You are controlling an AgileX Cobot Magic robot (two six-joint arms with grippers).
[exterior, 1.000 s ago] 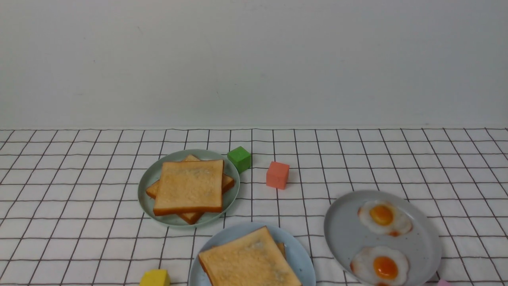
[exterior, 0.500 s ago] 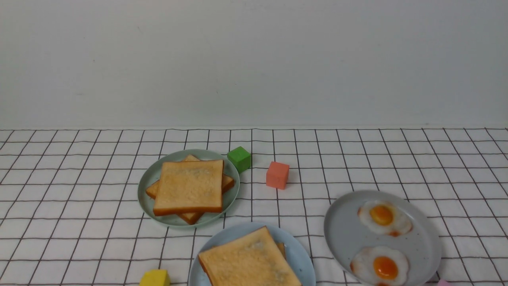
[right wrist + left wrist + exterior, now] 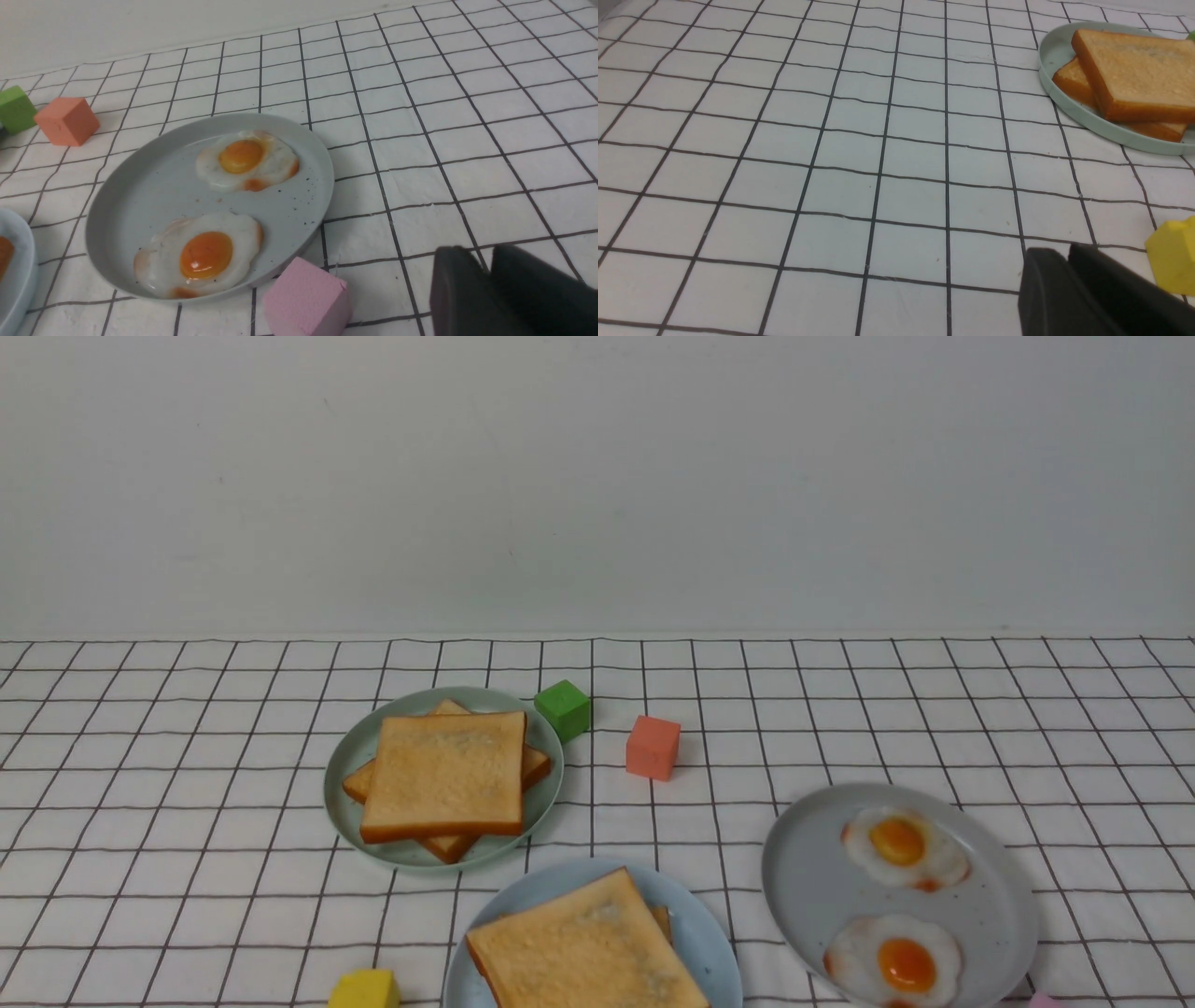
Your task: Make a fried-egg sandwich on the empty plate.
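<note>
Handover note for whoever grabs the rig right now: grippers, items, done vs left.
Left gripper: fingers together, holding nothing, low over the cloth near the yellow block.
Right gripper: fingers partly open, holding nothing, beside the pink block.
Pale-blue plate: carries stacked toast; any egg between the slices is not visible.
Pale-green plate: two spare toast slices.
Speckled grey plate: two fried eggs.
Done: sandwich looks assembled, arms clear.
Left: confirm an egg is inside the sandwich.
</note>
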